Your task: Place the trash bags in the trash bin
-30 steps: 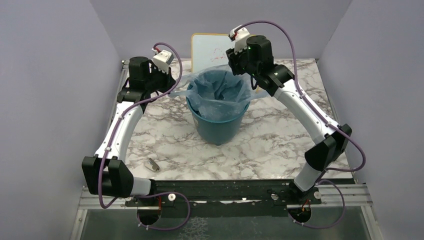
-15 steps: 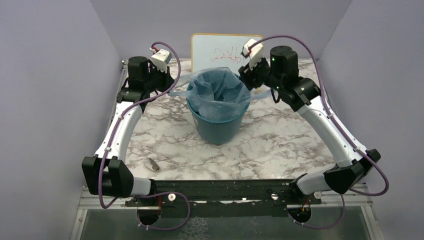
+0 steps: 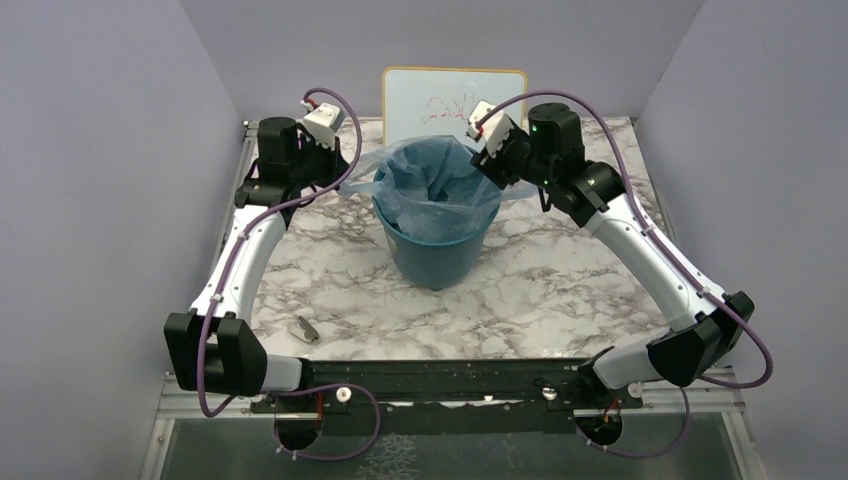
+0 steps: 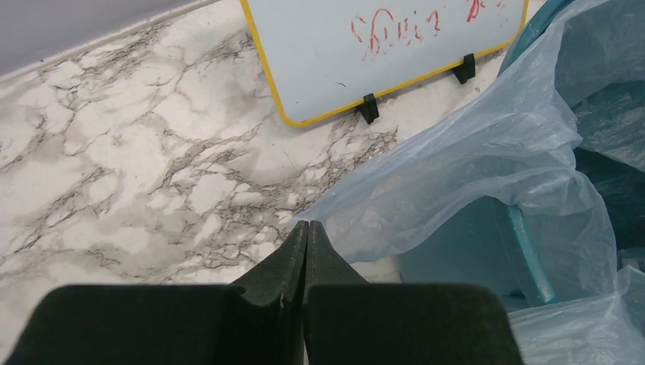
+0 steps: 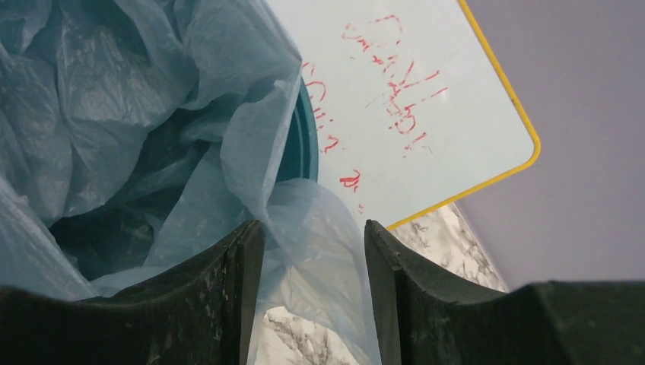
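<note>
The teal trash bin (image 3: 440,250) stands mid-table, lined with the crinkly light-blue trash bag (image 3: 435,185), whose rim flares out over both sides. My left gripper (image 3: 345,170) sits left of the bin. In the left wrist view it (image 4: 306,224) is shut, and a taut corner of the bag (image 4: 471,167) comes to a point at its tips, beside the bin wall (image 4: 471,243). My right gripper (image 3: 492,162) hovers at the bin's right rim. It (image 5: 313,228) stands open, with a flap of the bag (image 5: 319,228) hanging loose between its fingers, next to the bin rim (image 5: 304,137).
A yellow-framed whiteboard (image 3: 440,95) with red scribbles leans against the back wall behind the bin. A small grey object (image 3: 306,328) lies near the front left of the marble table (image 3: 560,280). Purple walls close in on both sides.
The right arm shifted slightly from above the bin's back-right rim to the right rim. The left arm stayed put.
</note>
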`<action>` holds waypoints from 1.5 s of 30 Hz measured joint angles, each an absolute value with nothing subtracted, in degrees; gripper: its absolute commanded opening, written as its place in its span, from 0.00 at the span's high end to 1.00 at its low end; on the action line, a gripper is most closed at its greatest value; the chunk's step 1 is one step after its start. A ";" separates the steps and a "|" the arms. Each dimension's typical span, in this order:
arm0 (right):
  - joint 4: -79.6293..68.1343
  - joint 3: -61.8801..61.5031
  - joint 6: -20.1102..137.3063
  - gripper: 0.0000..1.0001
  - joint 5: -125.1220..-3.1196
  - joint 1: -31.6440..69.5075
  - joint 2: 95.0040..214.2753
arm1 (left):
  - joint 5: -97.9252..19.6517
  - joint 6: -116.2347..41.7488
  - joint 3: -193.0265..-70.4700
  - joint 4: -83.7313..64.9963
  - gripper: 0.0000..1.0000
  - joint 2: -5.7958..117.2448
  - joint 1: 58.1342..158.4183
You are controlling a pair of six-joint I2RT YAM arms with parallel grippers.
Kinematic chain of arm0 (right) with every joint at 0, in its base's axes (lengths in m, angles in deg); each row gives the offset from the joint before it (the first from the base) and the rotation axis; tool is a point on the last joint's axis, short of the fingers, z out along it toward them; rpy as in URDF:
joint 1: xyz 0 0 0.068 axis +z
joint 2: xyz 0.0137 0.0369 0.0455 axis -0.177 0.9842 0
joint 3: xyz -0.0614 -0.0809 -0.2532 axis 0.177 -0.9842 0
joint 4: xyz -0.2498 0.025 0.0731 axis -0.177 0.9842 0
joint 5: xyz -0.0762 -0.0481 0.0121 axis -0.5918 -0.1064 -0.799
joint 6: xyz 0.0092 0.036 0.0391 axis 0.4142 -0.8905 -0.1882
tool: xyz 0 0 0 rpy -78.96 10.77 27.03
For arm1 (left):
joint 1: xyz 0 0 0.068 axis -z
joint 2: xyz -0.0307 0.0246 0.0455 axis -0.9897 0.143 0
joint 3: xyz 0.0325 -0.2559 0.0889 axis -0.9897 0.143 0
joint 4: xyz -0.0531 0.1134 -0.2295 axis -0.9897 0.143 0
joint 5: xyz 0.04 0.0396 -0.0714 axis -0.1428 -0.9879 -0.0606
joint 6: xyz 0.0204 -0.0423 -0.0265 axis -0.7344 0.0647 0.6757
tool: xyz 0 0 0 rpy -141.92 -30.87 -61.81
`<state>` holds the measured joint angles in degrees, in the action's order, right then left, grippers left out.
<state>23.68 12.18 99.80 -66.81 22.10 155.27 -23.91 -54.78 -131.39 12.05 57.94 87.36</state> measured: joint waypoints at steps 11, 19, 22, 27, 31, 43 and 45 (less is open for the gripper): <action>21.69 12.23 99.91 0.75 -66.07 22.10 159.66 | -23.93 -54.52 -131.02 12.02 1.00 57.88 87.36; 20.16 17.04 91.83 0.99 -69.81 22.05 161.74 | -24.98 -52.57 -130.03 10.21 1.00 57.55 86.73; 19.20 18.63 88.61 0.99 -71.84 22.05 161.76 | -24.96 -51.98 -129.60 9.47 1.00 57.40 86.38; 19.22 19.18 84.92 0.99 -75.03 21.86 162.96 | -24.90 -51.17 -129.42 8.48 1.00 57.35 86.01; 20.38 19.16 81.29 0.86 -75.20 19.72 165.00 | -24.90 -50.71 -129.05 7.83 1.00 57.35 85.55; 24.49 22.37 71.92 0.74 -65.00 11.72 168.63 | -20.92 -48.35 -128.44 6.47 0.93 59.32 84.19; 24.64 22.39 71.41 0.72 -63.40 11.78 168.60 | -20.98 -47.76 -128.22 6.28 0.73 59.30 84.17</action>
